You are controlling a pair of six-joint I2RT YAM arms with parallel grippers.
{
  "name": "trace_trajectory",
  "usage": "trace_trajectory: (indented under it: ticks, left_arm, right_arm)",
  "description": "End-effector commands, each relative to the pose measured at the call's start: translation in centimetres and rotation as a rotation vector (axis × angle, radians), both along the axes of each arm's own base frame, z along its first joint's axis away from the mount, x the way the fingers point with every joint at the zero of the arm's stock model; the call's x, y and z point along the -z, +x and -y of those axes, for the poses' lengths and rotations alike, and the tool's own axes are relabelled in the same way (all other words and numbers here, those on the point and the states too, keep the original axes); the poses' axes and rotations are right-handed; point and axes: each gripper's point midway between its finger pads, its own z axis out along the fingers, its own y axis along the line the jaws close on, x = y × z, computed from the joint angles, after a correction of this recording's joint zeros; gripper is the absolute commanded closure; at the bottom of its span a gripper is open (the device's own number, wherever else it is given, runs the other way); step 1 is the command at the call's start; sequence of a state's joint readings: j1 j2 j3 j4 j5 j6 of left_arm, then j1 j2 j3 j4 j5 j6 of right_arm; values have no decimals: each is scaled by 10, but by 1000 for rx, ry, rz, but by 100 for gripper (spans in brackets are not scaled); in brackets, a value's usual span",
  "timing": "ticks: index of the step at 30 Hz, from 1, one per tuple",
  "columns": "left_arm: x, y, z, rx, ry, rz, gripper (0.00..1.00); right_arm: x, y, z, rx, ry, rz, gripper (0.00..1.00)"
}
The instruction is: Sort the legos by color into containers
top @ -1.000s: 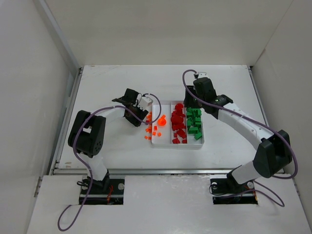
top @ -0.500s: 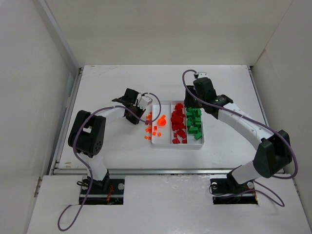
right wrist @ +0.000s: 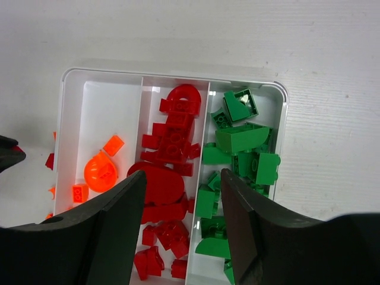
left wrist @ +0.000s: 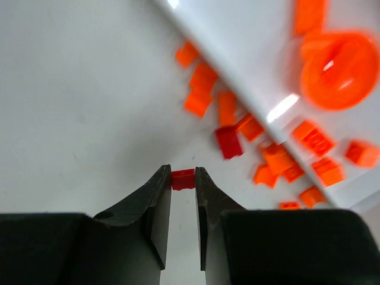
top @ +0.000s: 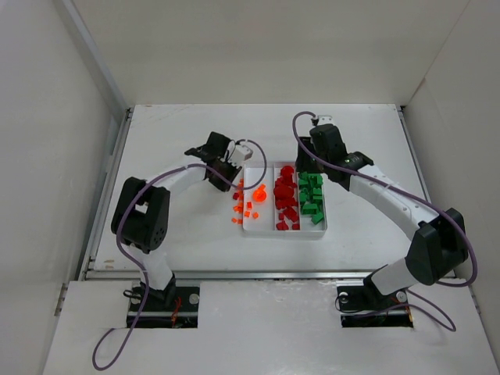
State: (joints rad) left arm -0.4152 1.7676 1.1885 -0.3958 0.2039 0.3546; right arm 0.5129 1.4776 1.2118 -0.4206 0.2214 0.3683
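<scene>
One red brick (left wrist: 183, 180) is clenched in the left tool (left wrist: 183, 174), which has moved upward; right tool (right wrist: 182, 181) stays released above the tray (right wrist: 107, 107).

I see the left arm (top: 168, 183) and right arm (top: 383, 195) built alike: white tubular links joined by bulky black joint housings (top: 139, 215). The largest housings sit at 8 and 4 o'clock in the overhead view, and the black base plates (top: 162, 303) sit towards 6 o'clock. A purple cable (top: 294, 129) runs along each arm in slack loops from base to wrist. On the wrist feeds, the left gripper (left wrist: 183, 181) and right gripper (right wrist: 182, 175) show matte black, wedge-shaped fingers (left wrist: 155, 208) with flat inner faces.
</scene>
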Motion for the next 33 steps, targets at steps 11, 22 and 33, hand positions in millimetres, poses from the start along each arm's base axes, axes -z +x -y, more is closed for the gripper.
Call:
trace_trajectory:
  ticks: [11,22,33]
  left_arm:
    - [-71,-71,174,477,-196,78,100]
    - [-54,-100,200,566,-203,60,62]
    - [-90,-83,197,516,-257,96,41]
  right_arm:
    - [-52,-4,57,190,74,144,37]
    - [-59,-13,64,180,74,161,37]
    - [-56,-16,60,142,71,146,37]
